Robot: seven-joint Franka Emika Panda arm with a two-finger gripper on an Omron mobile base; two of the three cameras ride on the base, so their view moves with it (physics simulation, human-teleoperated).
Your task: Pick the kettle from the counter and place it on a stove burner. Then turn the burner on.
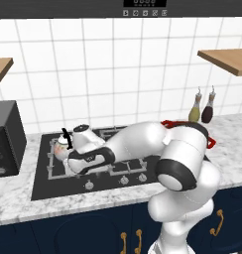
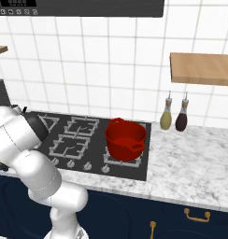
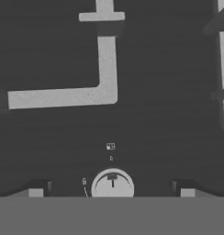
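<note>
Now the tool (image 3: 112, 192) hovers near a stove knob (image 3: 112, 185), fingers apart.

Place: it was a home kitchen.
Stove: a black stove (image 2: 88, 140) sat in the marble counter (image 2: 190, 163).
Wall: it had white tiles (image 2: 111, 70).
Cupboards: dark blue cabinets (image 1: 227, 218) stood below.
Bottles: two bottles (image 2: 174, 116) waited by the wall.

Arm stretched low leftward, claw (image 3: 112, 192) apparently spread.
</note>
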